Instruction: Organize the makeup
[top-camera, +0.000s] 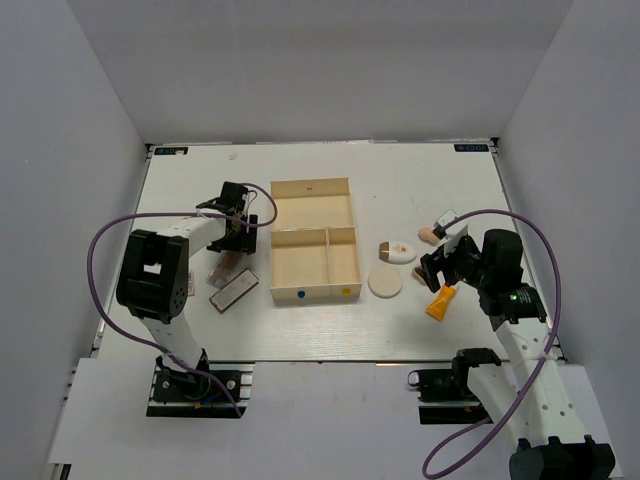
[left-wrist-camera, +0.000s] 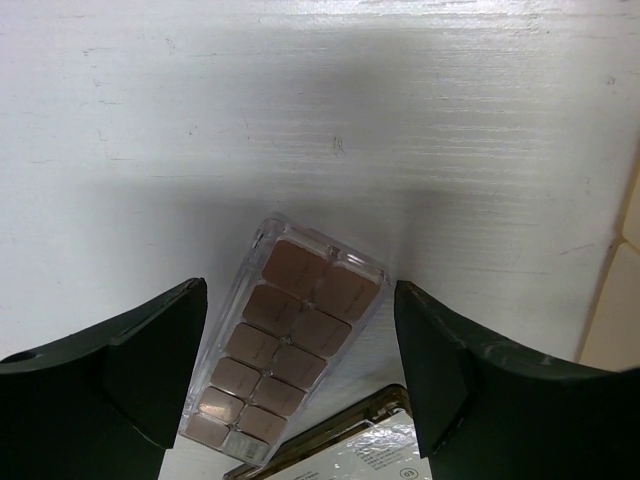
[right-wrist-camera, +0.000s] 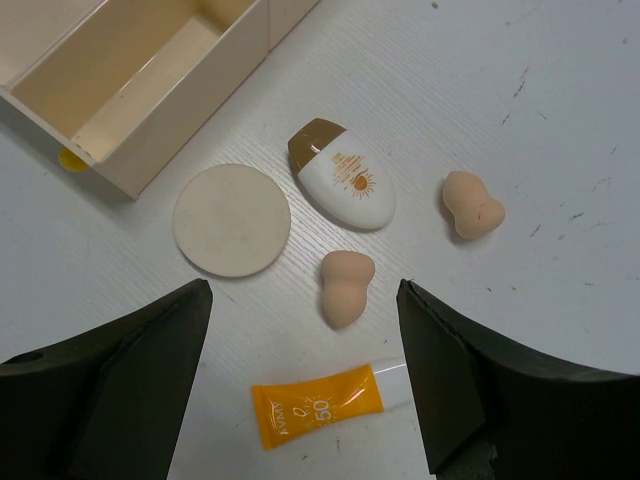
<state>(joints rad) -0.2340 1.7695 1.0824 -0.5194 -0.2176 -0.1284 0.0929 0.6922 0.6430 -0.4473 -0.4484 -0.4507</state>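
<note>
brownish palette (left-wrist-camera: 292, 345) lies flat on the table, framed by the left gripper (left-wrist-camera: 298, 300) and its spread jaws; right gripper (right-wrist-camera: 305, 300) gapes wide too, peach sponge (right-wrist-camera: 345, 288) framed between.

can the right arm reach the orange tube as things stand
Probably yes: the right end effector hangs open above the orange tube, nothing covers it, and the nearest sponge lies apart.

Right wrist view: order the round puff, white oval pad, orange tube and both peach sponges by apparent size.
1. round puff
2. white oval pad and orange tube: too close to rank; the tube's end is hidden behind a finger
3. nearer sponge and farther sponge: alike
</note>
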